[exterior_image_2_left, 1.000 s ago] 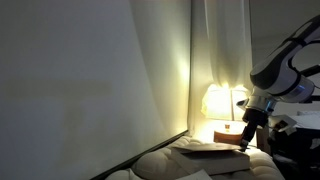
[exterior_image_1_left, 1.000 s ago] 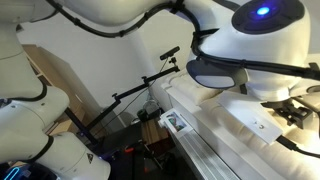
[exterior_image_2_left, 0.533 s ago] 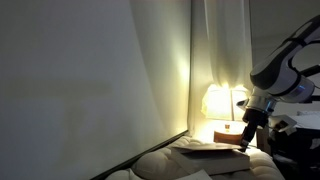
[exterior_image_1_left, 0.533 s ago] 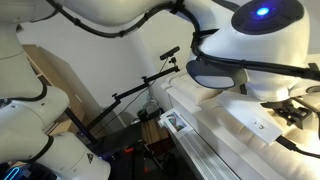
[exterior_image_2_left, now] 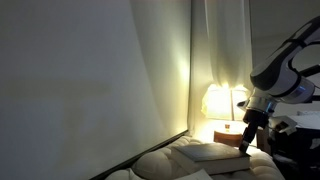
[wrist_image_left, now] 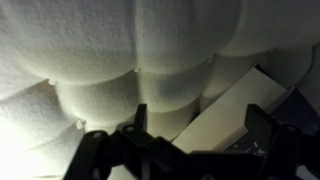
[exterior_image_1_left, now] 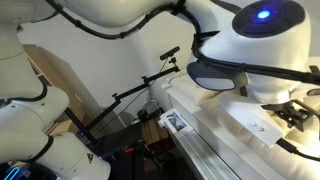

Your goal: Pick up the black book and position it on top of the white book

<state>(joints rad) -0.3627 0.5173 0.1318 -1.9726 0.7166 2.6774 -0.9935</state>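
Observation:
In the wrist view my gripper (wrist_image_left: 203,125) is open, its two dark fingers wide apart just above the quilted cream bedding (wrist_image_left: 100,60). Between them lies a pale slanted band (wrist_image_left: 215,115), with the black book's dark speckled cover (wrist_image_left: 255,152) showing at its lower right. I cannot tell whether the band is its page edge or the white book. In an exterior view the flat white wrist camera with a faint mark (exterior_image_1_left: 250,122) sits on the arm beside the gripper (exterior_image_1_left: 297,112). In an exterior view the gripper (exterior_image_2_left: 245,143) is down at a flat book shape (exterior_image_2_left: 212,151) on the bed.
A lit lamp (exterior_image_2_left: 220,102) glows behind the gripper, beside pale curtains (exterior_image_2_left: 160,70). The arm's large white links (exterior_image_1_left: 250,40) fill much of one exterior view. A black tripod (exterior_image_1_left: 140,92) and a cardboard box (exterior_image_1_left: 60,80) stand beside the bed.
In an exterior view the flat book shape by the gripper looks a little lower and flatter than before. The gripper itself has barely moved.

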